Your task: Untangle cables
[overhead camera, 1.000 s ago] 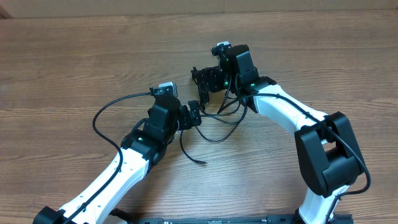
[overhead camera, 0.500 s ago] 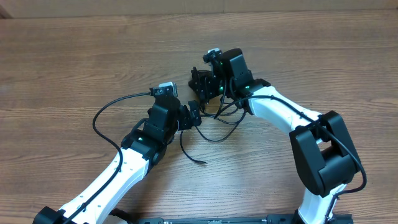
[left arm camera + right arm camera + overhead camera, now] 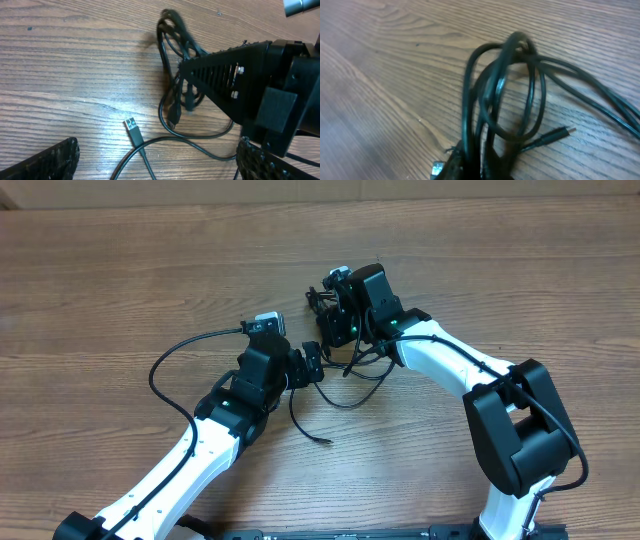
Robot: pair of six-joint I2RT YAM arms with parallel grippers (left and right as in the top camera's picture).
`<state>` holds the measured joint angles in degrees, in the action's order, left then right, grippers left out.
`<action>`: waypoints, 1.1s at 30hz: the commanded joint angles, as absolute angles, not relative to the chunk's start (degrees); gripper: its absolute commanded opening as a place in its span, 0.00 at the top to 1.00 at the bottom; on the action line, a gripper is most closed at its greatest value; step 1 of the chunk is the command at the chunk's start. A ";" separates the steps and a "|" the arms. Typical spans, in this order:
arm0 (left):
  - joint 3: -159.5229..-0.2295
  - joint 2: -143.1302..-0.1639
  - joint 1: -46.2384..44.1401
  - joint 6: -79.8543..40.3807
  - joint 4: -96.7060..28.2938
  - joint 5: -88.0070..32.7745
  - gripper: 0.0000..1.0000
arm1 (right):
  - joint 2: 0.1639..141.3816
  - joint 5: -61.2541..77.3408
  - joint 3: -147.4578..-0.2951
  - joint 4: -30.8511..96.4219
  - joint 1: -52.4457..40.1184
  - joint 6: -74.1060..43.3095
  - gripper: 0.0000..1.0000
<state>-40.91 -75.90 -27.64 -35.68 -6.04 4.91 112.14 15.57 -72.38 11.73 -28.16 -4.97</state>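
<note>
Pinching the cables (image 3: 501, 80) low on the clump, the right claw (image 3: 182, 67) is pressed together on several strands at once. The right wrist view shows tall loops standing up from between its fingers. That grip looks meant to anchor the knotted part so that single strands can be drawn out of it rather than dragging the whole bundle across the bench (image 3: 100, 280). The clump sits near the middle of the bench, just ahead of the left claw (image 3: 312, 362) and directly under the right one. A few strands run back from it toward the right arm. One strand curves out of the tangle toward the left arm and ends in a flat plug (image 3: 131, 125) lying free on the wood, apart from the knot. The left claw is spread wide, holding nothing, with its fingers on either side of that strand in its own camera view. It seems poised to take either the plug end or the slack beside it. With one side held fast, a pull from the other side should open the loops. The risk is that the right claw has trapped more than one cable, so a tug could tighten the crossing instead of freeing it. How many separate cables make up the clump cannot be told from these views.
</note>
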 commanded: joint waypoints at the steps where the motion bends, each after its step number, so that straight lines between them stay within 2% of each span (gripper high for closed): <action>1: -41.30 -76.23 -27.40 -36.03 -6.02 4.45 0.01 | 112.33 10.41 -73.38 12.40 -27.94 -4.40 0.96; 8: -41.30 -76.23 -27.40 -36.03 -6.02 4.43 0.01 | 112.31 8.16 -73.41 16.88 -26.61 -4.40 0.96; 22: -41.30 -76.23 -27.40 -36.03 -6.02 4.45 0.00 | 107.35 10.26 -73.47 36.84 -17.32 -4.29 0.96; 26: -41.30 -76.23 -27.40 -36.03 -6.02 4.45 0.01 | 102.43 15.53 -73.47 40.10 -15.42 -0.01 0.96; 33: -41.30 -76.23 -27.40 -36.03 -6.02 4.45 0.00 | 96.38 16.19 -73.47 45.52 -15.79 6.57 0.96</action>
<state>-40.91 -75.90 -27.64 -35.68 -6.04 4.75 99.00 14.81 -72.86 44.88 -15.35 2.68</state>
